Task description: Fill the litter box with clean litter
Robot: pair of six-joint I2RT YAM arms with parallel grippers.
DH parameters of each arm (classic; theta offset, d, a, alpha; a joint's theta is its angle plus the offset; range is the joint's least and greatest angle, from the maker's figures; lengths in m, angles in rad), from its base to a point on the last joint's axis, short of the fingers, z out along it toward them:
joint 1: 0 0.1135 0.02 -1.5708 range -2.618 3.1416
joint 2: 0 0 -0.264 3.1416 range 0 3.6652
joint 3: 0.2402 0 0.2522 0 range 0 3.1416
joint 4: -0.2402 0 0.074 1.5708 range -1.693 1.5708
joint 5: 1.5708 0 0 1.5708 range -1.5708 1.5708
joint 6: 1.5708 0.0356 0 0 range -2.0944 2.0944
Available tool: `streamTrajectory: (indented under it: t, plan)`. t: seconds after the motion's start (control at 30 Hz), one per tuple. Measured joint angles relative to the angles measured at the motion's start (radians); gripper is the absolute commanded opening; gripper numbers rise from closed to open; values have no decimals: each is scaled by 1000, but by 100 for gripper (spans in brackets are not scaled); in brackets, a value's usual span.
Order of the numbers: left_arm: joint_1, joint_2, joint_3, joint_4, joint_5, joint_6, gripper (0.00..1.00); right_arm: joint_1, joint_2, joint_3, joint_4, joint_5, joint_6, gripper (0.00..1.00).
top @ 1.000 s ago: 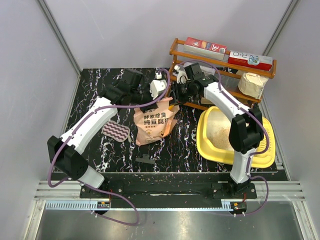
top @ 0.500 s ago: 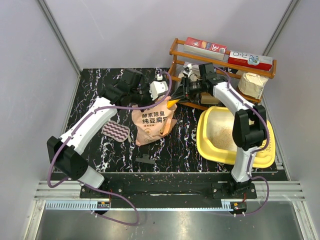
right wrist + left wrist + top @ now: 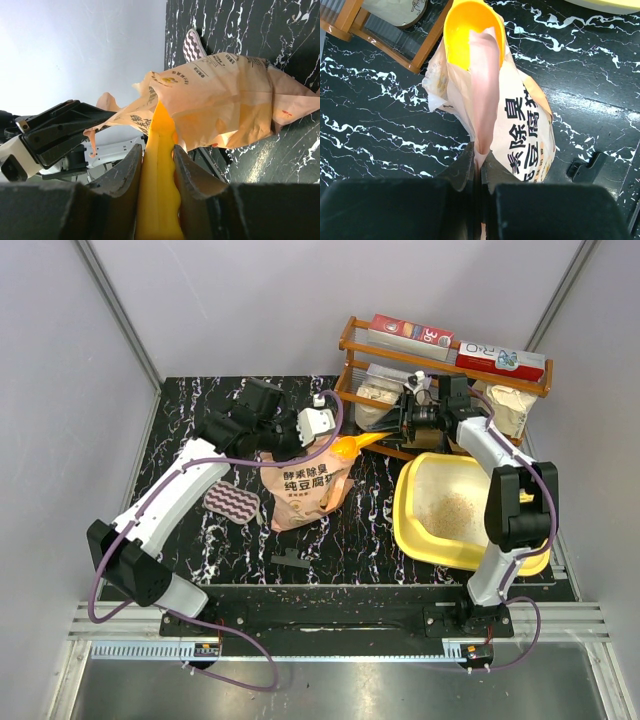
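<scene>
Granules [image 3: 452, 508] in litter box [image 3: 403, 515], overhead only

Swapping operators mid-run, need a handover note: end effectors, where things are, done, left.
Left end effector: shut, pinching the top edge of the litter bag, which stands mid-way across the table.
Right end effector: shut on the handle of the scoop, bowl at the bag's mouth.
Litter box: right side of the table.
Done: a thin patch of litter lies in the box; much of its floor is bare.
Left: more scoops from bag to box, probably several, until the floor is covered.
</scene>
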Motion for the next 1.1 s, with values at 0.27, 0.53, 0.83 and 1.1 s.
streamTrajectory:
  t: [0.27, 0.53, 0.83, 1.1]
  plan:
    - [0, -5, 0, -12, 2, 15, 0, -13, -8, -182, 441, -80, 301, 0]
    - [0, -7, 0, -18, 2, 38, 0, -31, 44, -286, 887, -148, 586, 0]
    - [0, -18, 0, -34, 11, 54, 0, -62, 45, -333, 957, -124, 649, 0]
    - [0, -21, -3, -36, 18, 73, 0, -71, 42, -348, 959, -121, 652, 0]
